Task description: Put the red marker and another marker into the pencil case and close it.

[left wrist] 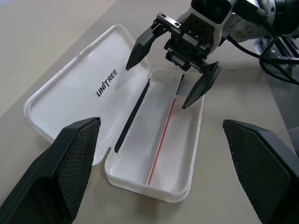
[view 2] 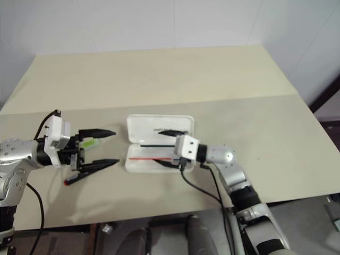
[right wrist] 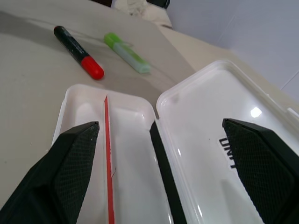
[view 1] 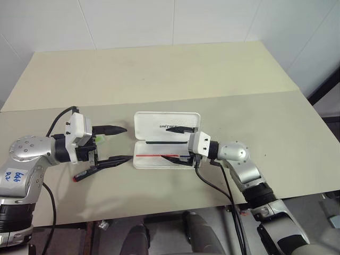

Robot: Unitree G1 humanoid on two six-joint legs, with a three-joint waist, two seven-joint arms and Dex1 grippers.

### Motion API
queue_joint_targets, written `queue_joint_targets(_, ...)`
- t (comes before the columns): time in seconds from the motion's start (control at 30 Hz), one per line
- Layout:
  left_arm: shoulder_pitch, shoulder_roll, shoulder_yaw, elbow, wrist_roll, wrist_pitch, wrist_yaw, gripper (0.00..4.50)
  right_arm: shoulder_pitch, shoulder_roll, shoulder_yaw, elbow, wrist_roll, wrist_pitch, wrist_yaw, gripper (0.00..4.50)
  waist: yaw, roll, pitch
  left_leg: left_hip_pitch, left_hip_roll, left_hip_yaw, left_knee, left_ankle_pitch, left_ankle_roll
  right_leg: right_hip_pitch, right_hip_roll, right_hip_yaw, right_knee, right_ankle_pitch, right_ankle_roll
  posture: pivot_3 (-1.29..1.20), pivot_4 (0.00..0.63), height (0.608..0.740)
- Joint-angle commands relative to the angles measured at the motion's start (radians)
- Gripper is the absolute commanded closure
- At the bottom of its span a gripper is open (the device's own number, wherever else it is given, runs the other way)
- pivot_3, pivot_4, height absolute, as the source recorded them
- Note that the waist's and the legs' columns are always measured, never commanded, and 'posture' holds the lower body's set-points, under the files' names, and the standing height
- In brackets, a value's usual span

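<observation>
The pencil case [view 1: 166, 139] lies open on the beige table [view 1: 212, 79], one case with two halves: the nearer tray with a thin red stripe [left wrist: 161, 142] along its floor, and the farther lid, flat on its back, with the UNITREE logo [left wrist: 107, 85] facing up. The tray holds no marker.

There are two markers, both on the table outside the case, on the left gripper's side. The red marker [right wrist: 77, 52], black-barrelled with a red cap, lies nearer the table's front edge, partly hidden under the left gripper's lower finger in the head views. The light green marker [right wrist: 126, 52] lies just beyond it, close but apart, showing between the left gripper's two fingers.

There are two grippers, each with two black fingers. The left gripper [view 1: 112, 144] hangs beside the case's left end, fingers spread wide and holding nothing. The right gripper [view 1: 177, 144] reaches in from the right over the case, one finger above the lid and one over the tray, also spread wide and empty.

A black cable [view 1: 215, 186] trails from the right wrist across the table's front edge.
</observation>
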Motion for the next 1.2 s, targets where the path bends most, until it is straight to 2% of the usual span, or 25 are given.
queue_joint_targets(0.03,-0.007,-0.001,0.005,-0.035,-0.011,-0.010,0.005,0.00,-0.003,0.006,-0.019,-0.037,0.060,-0.010,0.026,0.03,0.000,0.000,0.000,0.000,0.000,0.000,0.000,0.000,0.000,0.000,0.000,0.000,0.000,0.000,0.000,0.00,0.150,0.740)
queue_joint_targets(0.2,-0.004,0.011,0.018,-0.030,-0.016,-0.010,-0.007,0.00,-0.010,-0.011,-0.039,-0.145,0.213,0.165,0.097,0.03,0.000,0.000,0.000,0.000,0.000,0.000,0.000,0.000,0.000,0.000,0.000,0.000,0.000,0.000,0.000,0.00,0.150,0.740)
queue_joint_targets(0.37,0.012,0.054,0.039,-0.007,-0.004,-0.024,-0.047,0.00,-0.055,-0.103,-0.093,-0.267,0.373,0.413,0.184,0.03,0.002,0.000,0.000,0.000,0.000,-0.001,0.001,0.000,0.000,0.000,0.000,0.000,0.000,0.000,0.000,0.00,0.150,0.740)
queue_joint_targets(0.5,0.037,0.092,0.061,0.005,0.004,-0.029,-0.065,0.00,-0.086,-0.170,-0.131,-0.305,0.433,0.509,0.238,0.03,0.002,0.000,0.000,0.000,0.000,-0.001,0.000,0.000,0.000,0.000,0.000,-0.001,0.000,-0.001,-0.001,0.00,0.150,0.740)
queue_joint_targets(0.63,0.107,0.155,0.075,0.008,0.056,-0.057,-0.088,0.00,-0.115,-0.254,-0.167,-0.313,0.462,0.567,0.318,0.03,0.000,0.000,0.000,0.000,0.001,-0.001,-0.001,0.000,0.000,-0.001,0.000,-0.001,-0.001,-0.001,-0.002,0.00,0.150,0.740)
queue_joint_targets(0.77,0.184,0.193,0.090,-0.004,0.110,-0.039,-0.044,0.00,-0.158,-0.367,-0.200,-0.279,0.485,0.626,0.422,0.03,0.002,0.001,0.001,-0.001,0.000,0.000,-0.002,-0.001,0.001,-0.001,0.000,-0.001,-0.003,-0.003,-0.003,0.00,0.150,0.740)
queue_joint_targets(0.87,0.214,0.217,0.098,0.004,0.138,-0.028,-0.032,0.00,-0.170,-0.402,-0.204,-0.278,0.488,0.650,0.457,0.03,0.002,0.000,0.001,-0.001,0.001,0.000,-0.001,-0.001,0.001,0.000,0.000,-0.001,-0.004,-0.003,-0.004,0.00,0.150,0.740)
queue_joint_targets(1.2,0.258,0.262,0.016,0.082,0.304,-0.077,0.012,0.00,-0.168,-0.368,-0.215,-0.304,0.458,0.635,0.410,0.03,0.001,0.000,0.001,-0.001,0.001,0.002,-0.002,-0.001,0.001,-0.001,0.000,0.000,-0.004,-0.003,-0.004,0.00,0.150,0.740)
